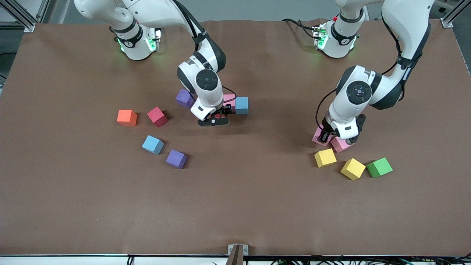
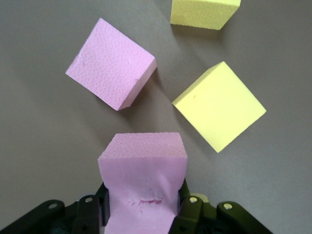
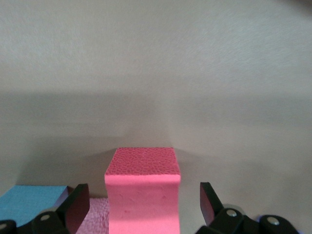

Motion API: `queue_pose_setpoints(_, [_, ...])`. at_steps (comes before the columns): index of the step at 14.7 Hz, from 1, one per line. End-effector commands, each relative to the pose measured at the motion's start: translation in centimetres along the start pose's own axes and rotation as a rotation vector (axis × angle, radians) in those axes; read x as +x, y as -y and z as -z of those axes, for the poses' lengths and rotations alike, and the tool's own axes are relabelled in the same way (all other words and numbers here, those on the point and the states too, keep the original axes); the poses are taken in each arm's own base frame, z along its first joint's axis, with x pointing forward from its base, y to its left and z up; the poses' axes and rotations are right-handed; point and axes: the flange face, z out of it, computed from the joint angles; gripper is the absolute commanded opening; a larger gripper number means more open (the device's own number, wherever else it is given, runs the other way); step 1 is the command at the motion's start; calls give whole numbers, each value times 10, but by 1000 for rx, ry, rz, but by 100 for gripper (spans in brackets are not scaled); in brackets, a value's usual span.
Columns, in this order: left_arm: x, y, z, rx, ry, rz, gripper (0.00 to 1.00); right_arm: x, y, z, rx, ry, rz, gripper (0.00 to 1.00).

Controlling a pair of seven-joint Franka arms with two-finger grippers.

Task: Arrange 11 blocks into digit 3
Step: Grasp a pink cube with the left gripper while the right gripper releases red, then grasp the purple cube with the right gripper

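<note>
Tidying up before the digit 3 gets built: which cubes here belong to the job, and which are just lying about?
Belong: pink blocks, yellow blocks, purple blocks, light blue blocks, red block, deep pink block.
Lying about: orange cube, green cube.
</note>
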Motion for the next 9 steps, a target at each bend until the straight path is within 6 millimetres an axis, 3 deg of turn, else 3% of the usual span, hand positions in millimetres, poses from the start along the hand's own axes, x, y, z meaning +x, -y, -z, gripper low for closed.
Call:
queue_pose_setpoints(1, [3, -14, 8, 2, -1, 8, 32, 2, -39, 48, 24, -6, -96, 100])
queue_pose_setpoints(3, [5, -20, 15, -15, -3, 13, 32, -12, -67, 64, 33, -7, -142, 100])
queue_pose_setpoints(5, [3, -22, 16, -18, -2, 12, 32, -32, -95, 68, 38, -8, -170, 100])
queue_pose_setpoints(9, [0, -23, 17, -21, 0, 10, 32, -67, -142, 53, 24, 16, -211, 100])
